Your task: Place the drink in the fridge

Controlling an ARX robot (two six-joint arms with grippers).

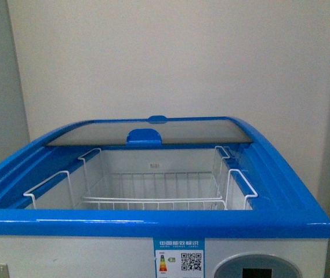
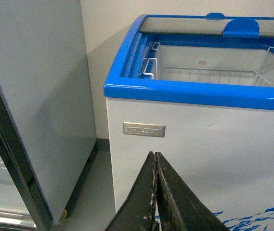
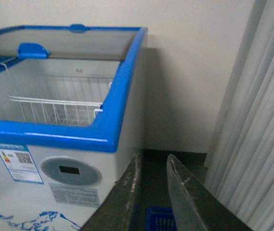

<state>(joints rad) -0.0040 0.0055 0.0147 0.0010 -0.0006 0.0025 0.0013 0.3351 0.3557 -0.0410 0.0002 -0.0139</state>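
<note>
The fridge (image 1: 153,223) is a white chest freezer with a blue top rim, right in front of me. Its curved glass lid (image 1: 147,132) is slid to the back, so the top is open. White wire baskets (image 1: 153,200) hang inside and look empty. No drink shows in any view. My left gripper (image 2: 155,155) is shut and empty, low in front of the fridge's white front wall (image 2: 199,139). My right gripper (image 3: 152,158) is open and empty, low beside the fridge's right front corner (image 3: 112,139). Neither gripper shows in the front view.
A tall grey upright cooler (image 2: 35,96) stands left of the fridge, its door edge near my left gripper. White vertical blinds (image 3: 257,120) hang at the right. A blue crate (image 3: 160,220) lies on the dark floor under my right gripper. A plain wall (image 1: 170,58) is behind.
</note>
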